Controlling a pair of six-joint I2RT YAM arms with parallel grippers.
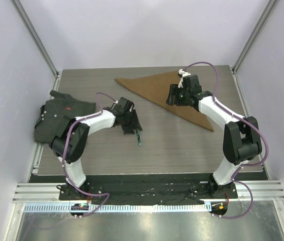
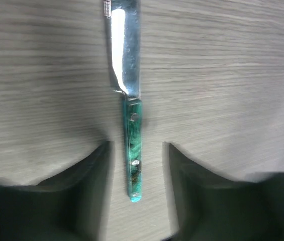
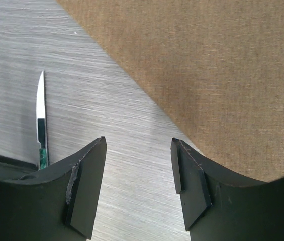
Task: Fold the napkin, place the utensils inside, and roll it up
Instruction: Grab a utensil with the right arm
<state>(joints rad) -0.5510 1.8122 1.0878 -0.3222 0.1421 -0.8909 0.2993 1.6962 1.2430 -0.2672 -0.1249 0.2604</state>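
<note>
The tan-brown napkin (image 1: 164, 93) lies folded into a triangle at the back right of the table. Its edge runs diagonally through the right wrist view (image 3: 212, 70). The knife (image 1: 139, 137) lies on the wood left of centre. Its silver blade (image 2: 125, 45) points away from the left wrist camera, and its teal handle (image 2: 133, 150) lies between the left fingers. My left gripper (image 2: 137, 168) is open, with a gap on each side of the handle. My right gripper (image 3: 138, 165) hangs open over bare wood beside the napkin's edge, holding nothing. The knife (image 3: 40, 118) shows to its left.
A dark grey-black mat (image 1: 61, 118) lies crumpled at the table's left edge, beside the left arm. The wooden table (image 1: 182, 150) ends at a black strip in front. Pale walls stand close on both sides and behind.
</note>
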